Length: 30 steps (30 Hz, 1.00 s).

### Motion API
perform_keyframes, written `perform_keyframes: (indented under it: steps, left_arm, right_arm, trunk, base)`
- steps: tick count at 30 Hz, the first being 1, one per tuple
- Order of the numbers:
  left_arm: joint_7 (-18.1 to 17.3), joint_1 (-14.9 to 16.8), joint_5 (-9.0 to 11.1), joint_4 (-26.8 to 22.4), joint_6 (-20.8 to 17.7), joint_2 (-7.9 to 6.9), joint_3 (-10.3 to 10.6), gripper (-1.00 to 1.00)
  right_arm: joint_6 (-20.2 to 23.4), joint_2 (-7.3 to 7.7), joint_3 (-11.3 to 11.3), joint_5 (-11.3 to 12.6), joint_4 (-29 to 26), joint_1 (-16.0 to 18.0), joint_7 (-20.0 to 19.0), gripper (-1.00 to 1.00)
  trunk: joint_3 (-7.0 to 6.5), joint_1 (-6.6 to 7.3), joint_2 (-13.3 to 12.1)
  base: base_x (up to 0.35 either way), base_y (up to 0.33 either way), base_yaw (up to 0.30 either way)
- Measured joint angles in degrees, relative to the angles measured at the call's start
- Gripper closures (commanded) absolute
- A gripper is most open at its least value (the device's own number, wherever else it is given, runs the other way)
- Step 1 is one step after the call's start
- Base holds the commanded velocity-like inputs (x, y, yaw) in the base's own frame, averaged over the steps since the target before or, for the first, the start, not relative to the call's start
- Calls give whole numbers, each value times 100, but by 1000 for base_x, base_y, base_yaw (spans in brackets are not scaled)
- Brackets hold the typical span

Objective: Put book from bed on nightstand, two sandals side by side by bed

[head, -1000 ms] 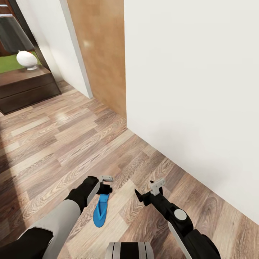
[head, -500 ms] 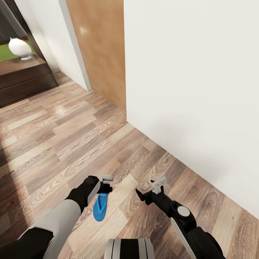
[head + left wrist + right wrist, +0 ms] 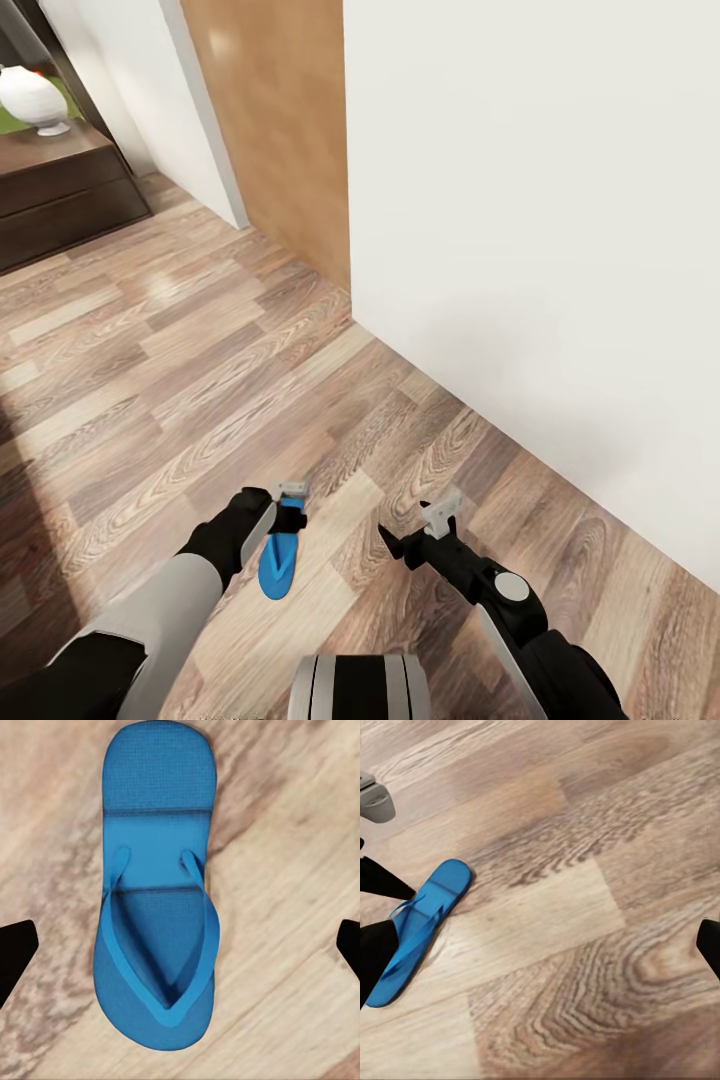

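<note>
One bright blue sandal (image 3: 277,566) lies flat on the wood-plank floor, strap side up. My left gripper (image 3: 289,512) hangs just above it and is open. In the left wrist view the sandal (image 3: 157,907) sits between the two widely spread black fingertips (image 3: 15,952), which do not touch it. My right gripper (image 3: 412,537) is open a short way to the sandal's right, over bare floor. From the right wrist view the sandal (image 3: 417,926) lies off to one side. The other sandal, the book, the bed and the nightstand are out of view.
A white wall (image 3: 540,250) runs close along my right side. A light wood door panel (image 3: 270,130) stands ahead. A dark wooden cabinet (image 3: 60,190) with a white vase (image 3: 30,97) stands at the far left. Open plank floor (image 3: 180,370) spreads ahead and left.
The whole picture has shifted, with the cabinet and vase sliding up and left, so the camera has moved. The left gripper stays over the sandal. The right arm has drawn back slightly.
</note>
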State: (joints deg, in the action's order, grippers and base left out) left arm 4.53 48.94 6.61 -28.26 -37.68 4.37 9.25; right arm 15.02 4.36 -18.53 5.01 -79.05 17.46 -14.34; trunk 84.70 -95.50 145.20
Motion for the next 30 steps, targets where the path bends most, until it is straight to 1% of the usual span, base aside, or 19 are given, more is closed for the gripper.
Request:
perform_keyframes:
  steps: [19, 27, 28, 30]
  left_arm:
    - [1, 0, 11, -24, 31, -11, -15, -100]
    - [1, 0, 16, -88, 31, -39, -23, -100]
    - [30, -32, 26, -55, 8, -72, -57, -100]
    - [23, -93, 16, -118, 42, -137, -120, -100]
  right_arm:
    - [0, -8, -1, 0, 2, 0, 5, -100]
    - [-7, -6, 3, 0, -5, 0, 9, -100]
    - [25, -31, -12, 29, 27, 9, 41, -100]
    - [25, -17, -5, 37, 40, 9, 47, -100]
  trunk:
    - [421, -49, 26]
    - [599, -70, 36]
    - [599, -70, 37]
    - [598, -70, 37]
  base:
    - [0, 0, 0]
    - [0, 0, 0]
    - [0, 0, 0]
    - [0, 0, 0]
